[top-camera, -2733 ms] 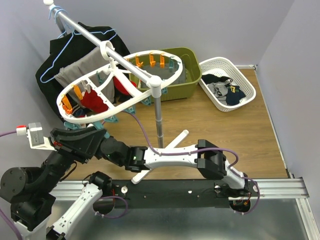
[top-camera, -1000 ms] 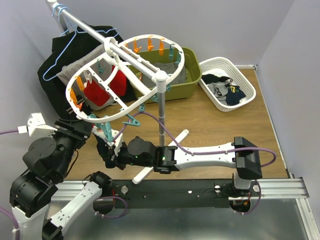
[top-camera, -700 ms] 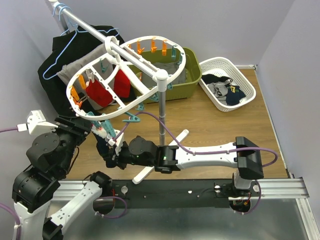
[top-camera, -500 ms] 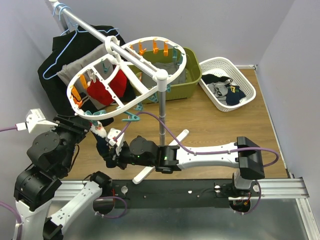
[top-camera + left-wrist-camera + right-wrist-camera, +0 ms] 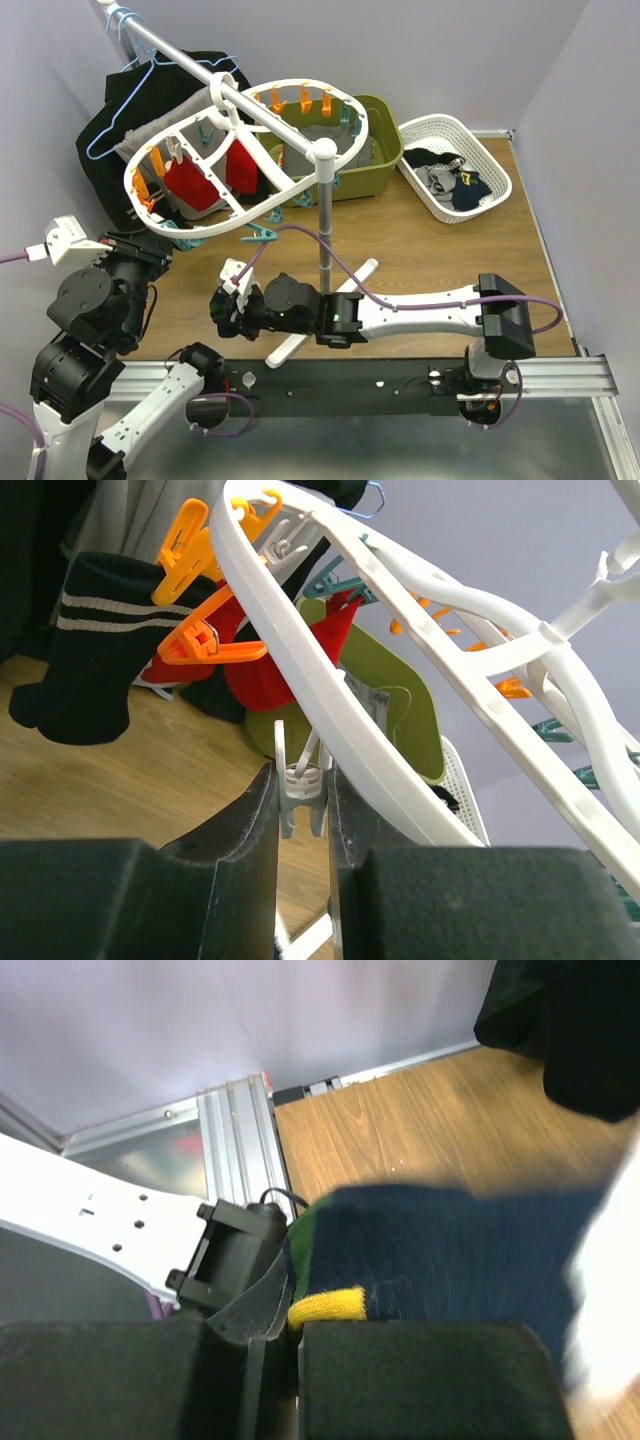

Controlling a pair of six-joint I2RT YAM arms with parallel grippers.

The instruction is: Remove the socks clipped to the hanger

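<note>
The white oval hanger [image 5: 240, 150] hangs from the rail, ringed with orange and teal pegs. Red socks [image 5: 195, 180] are clipped under its left part; they also show in the left wrist view [image 5: 270, 670], next to a black sock with white stripes [image 5: 85, 670]. My left gripper [image 5: 158, 250] sits under the hanger's near rim [image 5: 330, 710], shut on a white peg [image 5: 303, 785]. My right gripper [image 5: 228, 300] is low and in front of the hanger, shut on a dark navy sock with a yellow mark [image 5: 450, 1260], which hangs free of the pegs.
A green bin [image 5: 350, 150] and a white basket [image 5: 455, 165] holding socks stand at the back right. The stand's pole [image 5: 322, 220] rises mid-floor. A black garment [image 5: 120, 120] and a light-blue wire hanger [image 5: 140, 85] hang at the back left.
My right gripper has pulled the navy sock toward the front and right, off the hanger's near rim. The hanger has swung back. My left gripper has stayed at the rim.
</note>
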